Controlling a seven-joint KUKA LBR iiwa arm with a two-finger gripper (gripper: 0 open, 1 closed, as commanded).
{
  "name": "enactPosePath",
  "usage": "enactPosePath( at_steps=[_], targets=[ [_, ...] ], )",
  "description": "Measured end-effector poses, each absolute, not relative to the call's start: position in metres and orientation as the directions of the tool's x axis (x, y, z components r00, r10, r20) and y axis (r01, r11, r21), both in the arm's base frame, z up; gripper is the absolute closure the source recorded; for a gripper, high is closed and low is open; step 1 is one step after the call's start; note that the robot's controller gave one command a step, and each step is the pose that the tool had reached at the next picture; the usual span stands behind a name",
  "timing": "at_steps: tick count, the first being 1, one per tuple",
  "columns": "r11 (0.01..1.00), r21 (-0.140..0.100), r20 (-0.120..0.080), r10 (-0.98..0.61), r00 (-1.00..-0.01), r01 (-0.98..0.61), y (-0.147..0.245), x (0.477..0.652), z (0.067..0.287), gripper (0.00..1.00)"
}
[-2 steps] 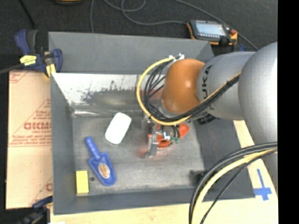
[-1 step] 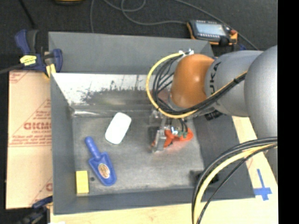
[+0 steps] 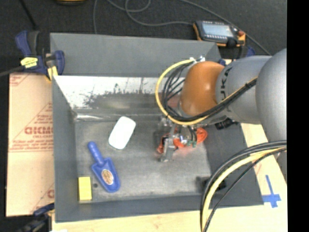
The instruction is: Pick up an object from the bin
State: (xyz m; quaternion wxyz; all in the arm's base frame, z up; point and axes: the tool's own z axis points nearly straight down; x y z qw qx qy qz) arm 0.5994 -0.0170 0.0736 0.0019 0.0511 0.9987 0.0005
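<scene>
My gripper [image 3: 165, 149] is low over the bin floor, right of centre, under the orange wrist cover. An orange-red thing with a bit of green [image 3: 189, 139] lies right beside its fingers, partly hidden by them; whether the fingers hold it is unclear. A white oval soap-like block [image 3: 121, 132] lies to the gripper's left, well apart from it.
A blue scoop-shaped tool with an orange-brown centre [image 3: 103, 169] lies at the front left. A yellow block [image 3: 84, 188] sits in the front left corner. The arm and its looping cables cover the bin's right side.
</scene>
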Motion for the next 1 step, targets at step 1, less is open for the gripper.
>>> enactPosePath(
  at_steps=[1],
  targets=[
    [0.991, 0.002, -0.002, 0.136, -0.991, 0.136, -0.0504, 0.6035, 0.0857, 0.00]
  ],
)
